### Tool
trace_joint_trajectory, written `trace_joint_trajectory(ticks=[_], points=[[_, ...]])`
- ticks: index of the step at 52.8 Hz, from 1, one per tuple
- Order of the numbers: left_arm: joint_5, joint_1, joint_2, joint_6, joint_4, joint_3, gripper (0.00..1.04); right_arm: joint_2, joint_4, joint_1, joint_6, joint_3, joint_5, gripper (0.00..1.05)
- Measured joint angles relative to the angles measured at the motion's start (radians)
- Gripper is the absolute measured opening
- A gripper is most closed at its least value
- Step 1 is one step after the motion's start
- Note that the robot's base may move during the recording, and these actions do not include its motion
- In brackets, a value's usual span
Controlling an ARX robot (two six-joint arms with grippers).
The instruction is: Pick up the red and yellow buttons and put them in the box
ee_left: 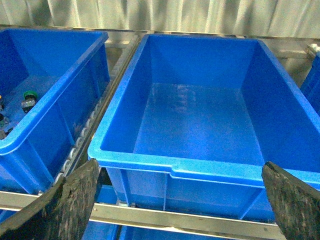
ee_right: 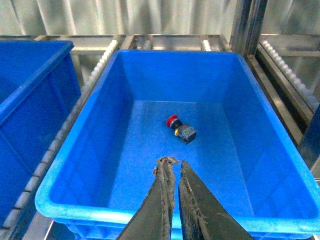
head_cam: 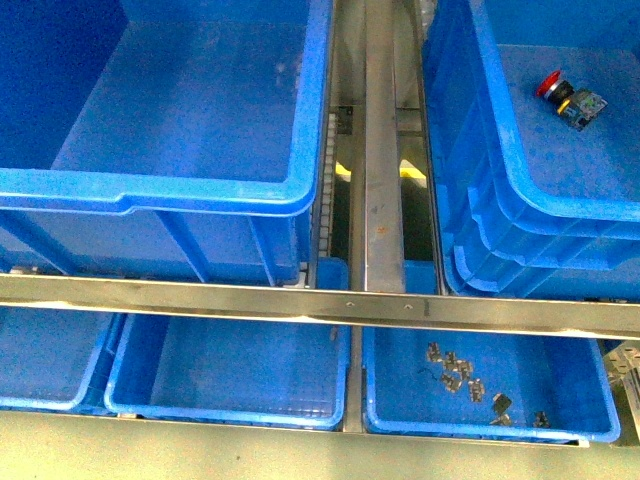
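Red button (head_cam: 567,97) lies on its side in the box (head_cam: 590,210), long axis diagonal, cap pointing left and away. I see right gripper (ee_right: 171,167) pressed together, left gripper (ee_left: 180,167) spread wide.

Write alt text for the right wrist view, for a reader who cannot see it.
A red button lies alone on the floor of a deep blue box. The right gripper hovers over the box, shut and holding nothing. A second blue crate stands beside it.
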Motion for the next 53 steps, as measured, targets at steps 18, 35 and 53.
trace_joint_trajectory(ticks=[18,35,53], points=[[0.000,0.000,0.000,0.000,0.000,0.000,0.97,-0.177,-0.169,0.002,0.000,0.000,0.000,0.03],[0.000,0.000,0.000,0.000,0.000,0.000,0.97,-0.282,-0.273,0.002,0.000,0.000,0.000,0.03],[0.000,0.000,0.000,0.000,0.000,0.000,0.97,-0.507,-0.499,0.002,0.000,0.000,0.001,0.03]])
